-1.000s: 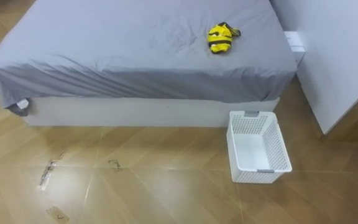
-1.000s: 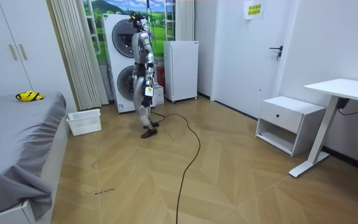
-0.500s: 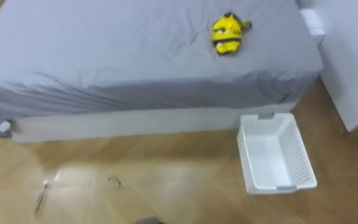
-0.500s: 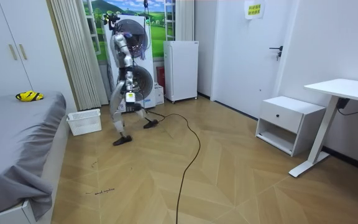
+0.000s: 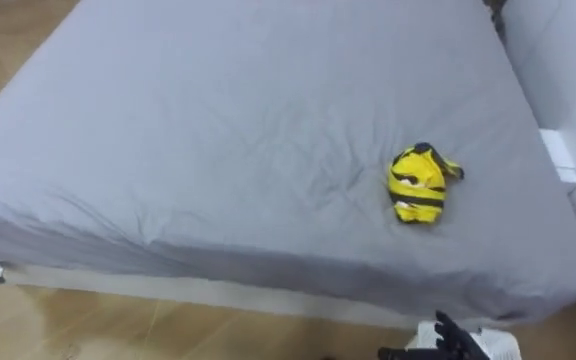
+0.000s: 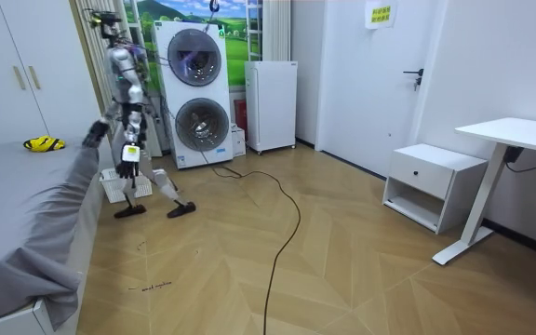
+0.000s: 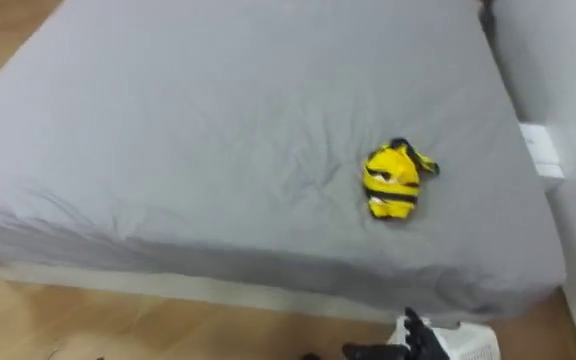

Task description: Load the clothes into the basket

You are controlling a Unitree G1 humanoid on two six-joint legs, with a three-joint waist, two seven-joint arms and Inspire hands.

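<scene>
The robot is a slim humanoid clad in silver-grey shells over the torso, arms and legs, with darker parts showing between the shells. Its head is small and dark, and its feet are flat and black. The right robot hand [image 5: 451, 343], seen just off the near edge of the grey-sheeted bed [image 5: 218, 170], is black all over, with slender fingers spread loosely. The left robot hand [image 6: 128, 160], on the side away from the bed, is dark and bears a small white-and-yellow tag at its back. A long dark cable trails from the robot, away from the bed.
</scene>
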